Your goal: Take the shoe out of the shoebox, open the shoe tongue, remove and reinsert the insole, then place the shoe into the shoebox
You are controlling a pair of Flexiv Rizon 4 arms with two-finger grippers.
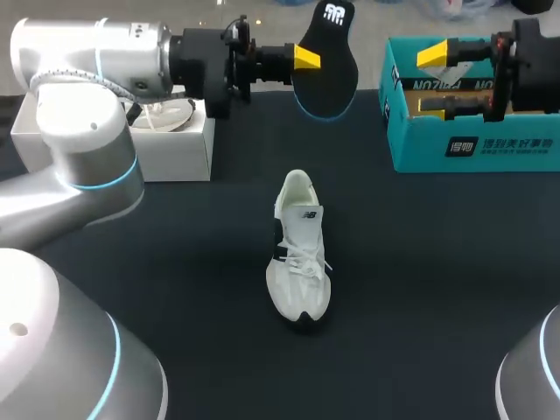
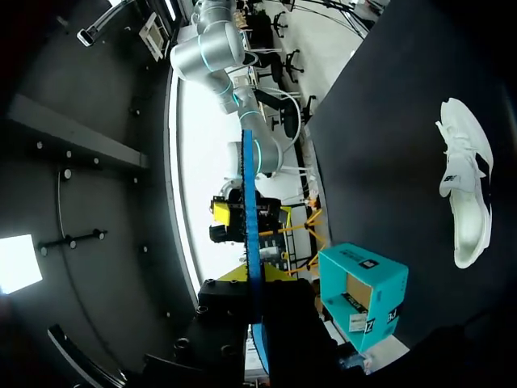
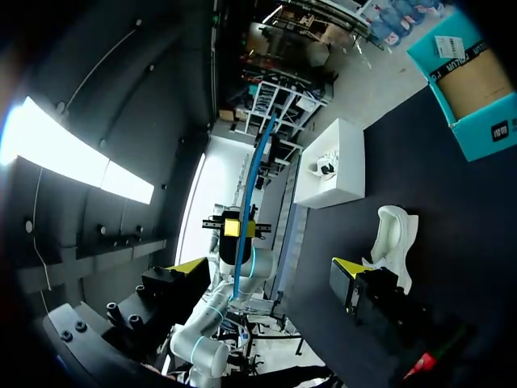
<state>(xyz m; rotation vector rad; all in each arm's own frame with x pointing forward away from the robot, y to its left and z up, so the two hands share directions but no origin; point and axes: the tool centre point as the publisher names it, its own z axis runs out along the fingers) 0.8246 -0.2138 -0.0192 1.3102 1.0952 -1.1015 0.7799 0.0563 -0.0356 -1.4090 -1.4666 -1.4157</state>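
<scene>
My left gripper point(image 1: 306, 59) is clamped on the black insole point(image 1: 329, 83), holding it up above the table's point(image 1: 420, 289) far edge, near the middle. My right gripper point(image 1: 436, 80) hovers over the teal shoebox point(image 1: 472, 153) at the far right corner — fingers spread wide, nothing between them. The white shoe point(image 1: 299, 254) lies mid-table, toe toward the near edge; a white box point(image 1: 175, 149) sits far left.
</scene>
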